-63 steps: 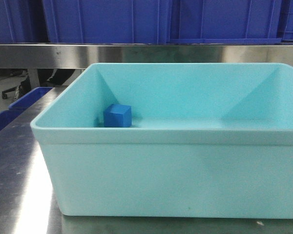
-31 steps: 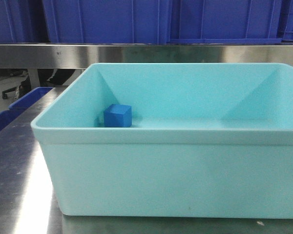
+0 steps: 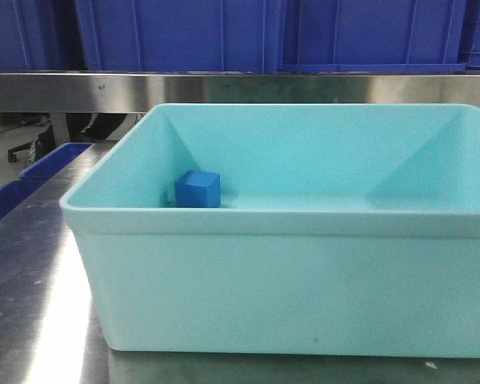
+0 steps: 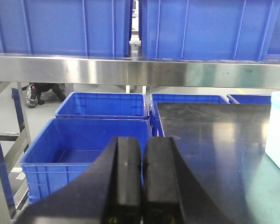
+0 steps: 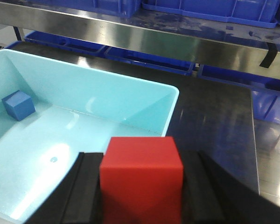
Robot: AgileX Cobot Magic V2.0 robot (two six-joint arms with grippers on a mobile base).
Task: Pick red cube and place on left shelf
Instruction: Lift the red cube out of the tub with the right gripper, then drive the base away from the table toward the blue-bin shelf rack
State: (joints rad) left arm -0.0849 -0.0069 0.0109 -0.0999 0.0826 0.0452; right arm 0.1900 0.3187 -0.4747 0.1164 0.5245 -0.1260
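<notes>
A stainless steel table (image 3: 32, 264) carries the scene, and a steel shelf (image 3: 224, 88) runs across behind it, lined with large dark blue crates (image 3: 184, 32). In the left wrist view, more open blue crates (image 4: 84, 144) stand lower down, beside the table's edge.

A pale turquoise tub (image 3: 288, 288) sits on the table and fills most of the front view. A small blue cube (image 3: 198, 190) rests on its floor near the back left corner, close to the wall.

The right gripper (image 5: 142, 191) has its black fingers (image 5: 86, 186) clamped on opposite sides of the red cube (image 5: 141, 179). The cube is gripped between them, with the tub's interior behind and below it and the blue cube well apart from it at the far end.

The left gripper (image 4: 142, 175) is off to the side of the tub and holds nothing. Its two fingers are pressed together, pointing toward the shelf.
</notes>
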